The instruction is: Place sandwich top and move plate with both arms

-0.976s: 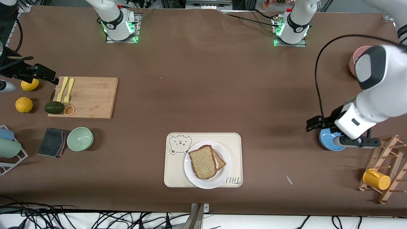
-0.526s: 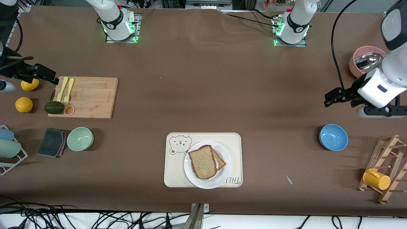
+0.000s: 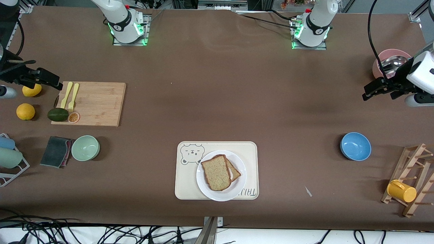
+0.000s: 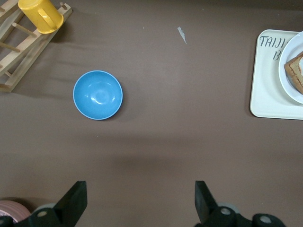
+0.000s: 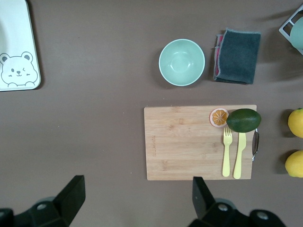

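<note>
The sandwich top (image 3: 215, 173), a speckled tan slice, lies on another slice whose edge shows beside it. Both are on the white plate (image 3: 220, 196), which stands on the cream bear tray (image 3: 184, 184). My left gripper (image 3: 373, 90) is open and empty, up over bare table next to the pink bowl (image 3: 390, 62). Its wrist view shows its open jaws (image 4: 139, 201), the plate's rim (image 4: 289, 80) and the bread's corner (image 4: 296, 71). My right gripper (image 3: 51, 81) waits open and empty over the end of the cutting board (image 3: 98, 103); its jaws (image 5: 137, 196) are wide apart.
A blue bowl (image 3: 355, 146) and a wooden rack with a yellow mug (image 3: 401, 190) are at the left arm's end. The cutting board holds an avocado, an orange slice and yellow cutlery. A green bowl (image 3: 85, 148), a dark cloth (image 3: 56, 151) and lemons lie near it.
My left arm has swung away from over the blue bowl toward the pink bowl and the table's end. The right arm, plate and bread have not moved.
</note>
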Tool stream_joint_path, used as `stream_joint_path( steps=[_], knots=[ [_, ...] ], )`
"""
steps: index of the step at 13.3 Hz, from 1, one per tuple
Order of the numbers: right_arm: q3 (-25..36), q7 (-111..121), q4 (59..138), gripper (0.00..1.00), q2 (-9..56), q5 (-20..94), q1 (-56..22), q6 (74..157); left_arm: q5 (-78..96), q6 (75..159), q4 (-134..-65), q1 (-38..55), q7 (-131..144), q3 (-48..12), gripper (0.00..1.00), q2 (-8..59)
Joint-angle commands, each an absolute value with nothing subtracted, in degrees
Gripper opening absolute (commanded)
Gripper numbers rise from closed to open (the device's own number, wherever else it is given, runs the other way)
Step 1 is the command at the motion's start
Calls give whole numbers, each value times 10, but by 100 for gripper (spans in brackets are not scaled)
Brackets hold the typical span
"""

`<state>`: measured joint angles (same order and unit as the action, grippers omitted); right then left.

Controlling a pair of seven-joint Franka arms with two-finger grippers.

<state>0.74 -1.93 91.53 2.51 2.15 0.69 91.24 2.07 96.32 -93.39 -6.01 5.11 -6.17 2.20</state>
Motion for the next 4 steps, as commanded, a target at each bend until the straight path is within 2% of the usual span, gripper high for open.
stream_joint_path(
  steps=[1,4],
  knots=[
    [4,-11,923,100,17,16,11,914,6,972,-951,-62,50,-74,100,9],
    [5,-11,923,100,17,19,12,917,5,969,-951,-64,52,-73,100,9]
  ],
)
